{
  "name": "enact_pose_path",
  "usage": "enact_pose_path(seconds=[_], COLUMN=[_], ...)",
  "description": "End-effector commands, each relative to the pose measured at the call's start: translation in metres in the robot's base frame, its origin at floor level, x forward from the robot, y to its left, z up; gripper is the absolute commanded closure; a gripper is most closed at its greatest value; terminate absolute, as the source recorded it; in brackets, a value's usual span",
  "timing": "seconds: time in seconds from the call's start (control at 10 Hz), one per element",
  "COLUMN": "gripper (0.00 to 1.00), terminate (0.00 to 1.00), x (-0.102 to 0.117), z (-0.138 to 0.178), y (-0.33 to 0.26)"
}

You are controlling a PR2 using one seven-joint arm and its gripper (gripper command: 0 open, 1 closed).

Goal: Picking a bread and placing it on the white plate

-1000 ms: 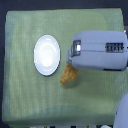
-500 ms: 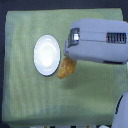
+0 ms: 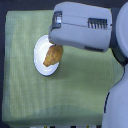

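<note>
The bread (image 3: 52, 56), a golden-brown bumpy loaf, hangs tilted over the white plate (image 3: 40, 56), with its lower end above the plate's middle. Its upper end disappears under the big grey housing of my gripper (image 3: 56, 45), which reaches in from the exterior view's right. The fingers are hidden by the housing, but the loaf stays with the gripper, so it is shut on it. Whether the loaf touches the plate I cannot tell.
A green cloth (image 3: 25, 95) covers the table under the plate, and a dark border runs around its edges. The robot's grey body (image 3: 117, 100) fills the exterior view's right side.
The gripper has carried the bread toward the exterior view's left, from beside the plate's rim to over the plate.
</note>
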Motion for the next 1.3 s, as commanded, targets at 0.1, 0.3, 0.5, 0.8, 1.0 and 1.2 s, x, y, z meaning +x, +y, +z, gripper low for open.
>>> enact_pose_path(seconds=[0.1, 0.3, 0.5, 0.8, 1.0, 1.2], gripper=[1.0, 1.0, 1.0, 1.0, 1.0, 1.0], terminate=[0.0, 0.0, 0.0, 0.0, 0.0, 0.0], x=[0.034, 0.039, 0.035, 0.032, 0.034, 0.034], z=[-0.031, -0.038, -0.042, -0.045, -0.048, -0.05], y=[0.062, 0.085, 0.101, 0.097, 0.092, 0.09])
